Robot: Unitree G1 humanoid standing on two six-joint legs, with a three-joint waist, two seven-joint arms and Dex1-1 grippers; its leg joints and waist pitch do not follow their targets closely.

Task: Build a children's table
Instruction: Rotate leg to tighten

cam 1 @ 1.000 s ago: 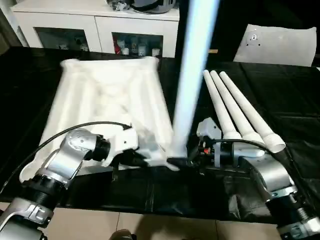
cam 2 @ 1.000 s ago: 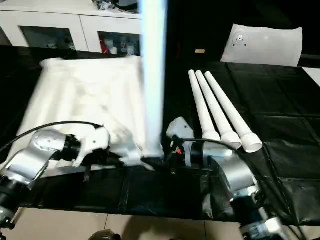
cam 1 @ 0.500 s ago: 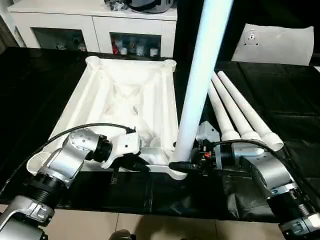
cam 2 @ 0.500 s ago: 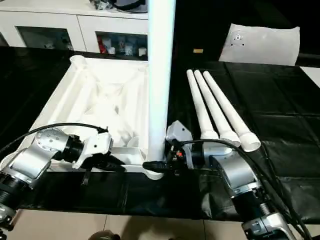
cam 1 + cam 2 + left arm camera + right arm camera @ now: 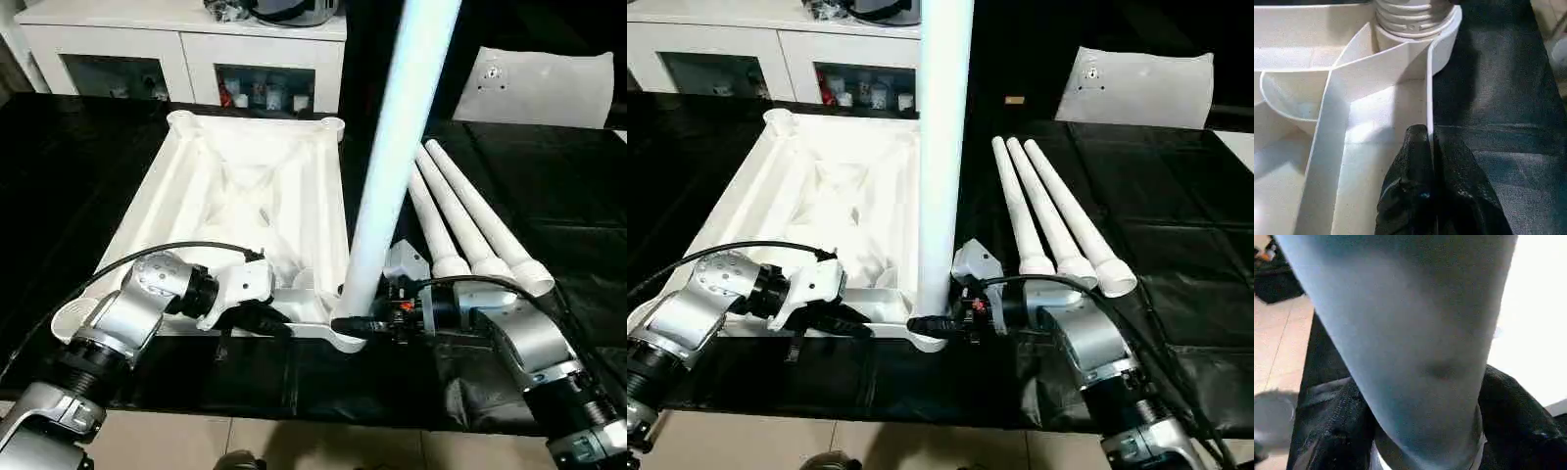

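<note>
The white table top (image 5: 245, 201) lies upside down on the black cover, ribbed side up. One white leg (image 5: 392, 166) stands upright in its near right corner socket (image 5: 1410, 19), leaning a little right at the top. My right gripper (image 5: 358, 323) is shut on this leg's base, its black fingers (image 5: 1332, 431) wrapped around the tube (image 5: 1415, 333). My left gripper (image 5: 269, 318) is shut on the top's near rim (image 5: 1429, 98), with one finger (image 5: 1413, 166) inside the wall and one outside. Three more legs (image 5: 460, 220) lie side by side to the right of the top.
A white glass-door cabinet (image 5: 186, 49) stands behind the table. A flat white sheet with a round fitting (image 5: 549, 83) stands at the back right. The table's front edge and the tiled floor (image 5: 323, 446) are just below my forearms.
The table top's far end swung to the right between one second and half a second ago, then held still. The upright leg leans slightly more to the right. Both grips are unchanged.
</note>
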